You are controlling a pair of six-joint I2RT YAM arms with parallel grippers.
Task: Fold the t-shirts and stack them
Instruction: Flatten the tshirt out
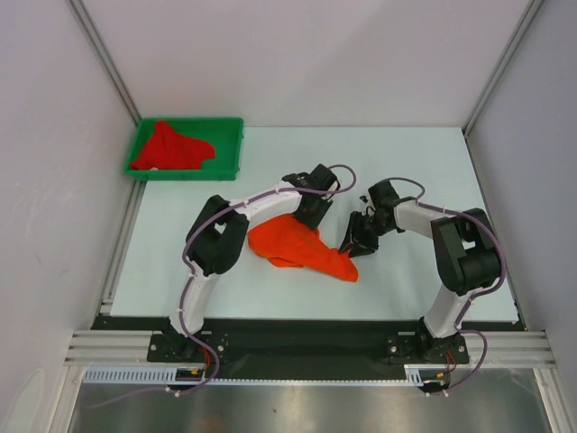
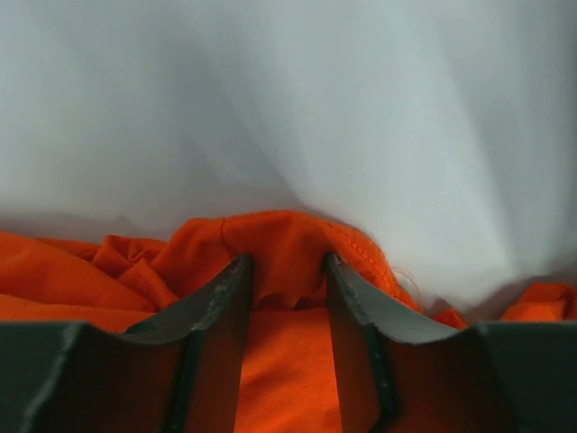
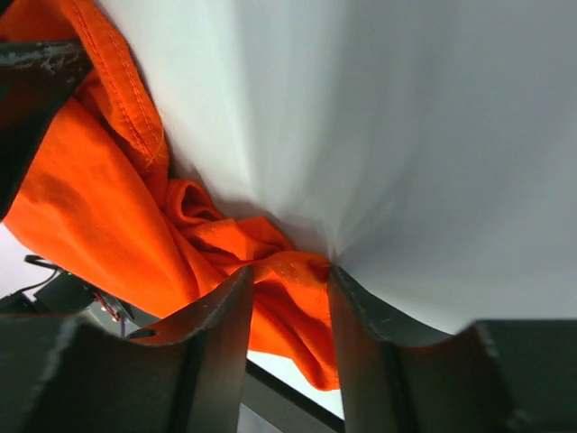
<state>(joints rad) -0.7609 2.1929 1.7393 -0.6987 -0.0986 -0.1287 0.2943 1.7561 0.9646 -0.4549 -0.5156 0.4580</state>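
Left arm [image 1: 261,200] and right arm [image 1: 420,216]: white link shells, black joint housings, black base mounts. Thin grey-purple cable [image 1: 186,253] loops along each arm's outside. Left hand [image 2: 288,259] and right hand [image 3: 290,271]: matte dark grey flat fingers [image 2: 212,316], tapering to blunt tips.

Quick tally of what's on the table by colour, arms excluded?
orange t-shirt: 1, bunched on the table between the arms
red t-shirt: 1, lying in the tray
green tray: 1, at the far left corner
Total: 3
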